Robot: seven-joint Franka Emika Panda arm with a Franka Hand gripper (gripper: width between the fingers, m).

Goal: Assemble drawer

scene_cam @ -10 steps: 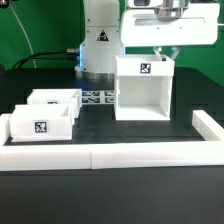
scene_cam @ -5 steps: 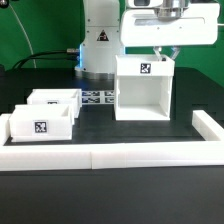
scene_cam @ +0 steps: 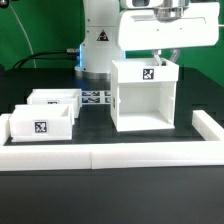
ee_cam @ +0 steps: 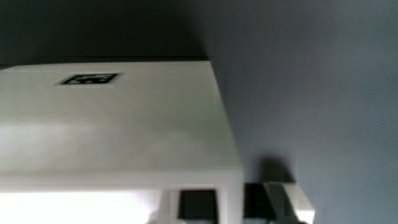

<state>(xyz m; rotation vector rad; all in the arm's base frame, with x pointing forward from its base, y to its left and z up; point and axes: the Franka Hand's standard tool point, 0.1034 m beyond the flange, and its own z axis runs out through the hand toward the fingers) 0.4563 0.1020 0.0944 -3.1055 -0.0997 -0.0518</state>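
Observation:
The large white boxy drawer shell (scene_cam: 145,100) stands on the black table at the middle right, open side facing the front, with a tag on its top wall. My gripper (scene_cam: 163,57) comes down from above at the shell's rear right top corner. In the wrist view the gripper (ee_cam: 235,203) has one finger on each side of the shell's wall (ee_cam: 125,130), shut on it. Two small white trays, one behind (scene_cam: 55,99) and one in front (scene_cam: 40,125) with a tag on its face, sit at the exterior view's left, apart from the gripper.
A low white border wall (scene_cam: 120,155) runs along the front and up the right side (scene_cam: 208,125). The marker board (scene_cam: 97,97) lies flat between the trays and the shell. The robot's white base (scene_cam: 100,45) stands behind.
The shell has moved toward the front border wall with my gripper still on its top corner; it shows larger and lower now. The trays have not moved.

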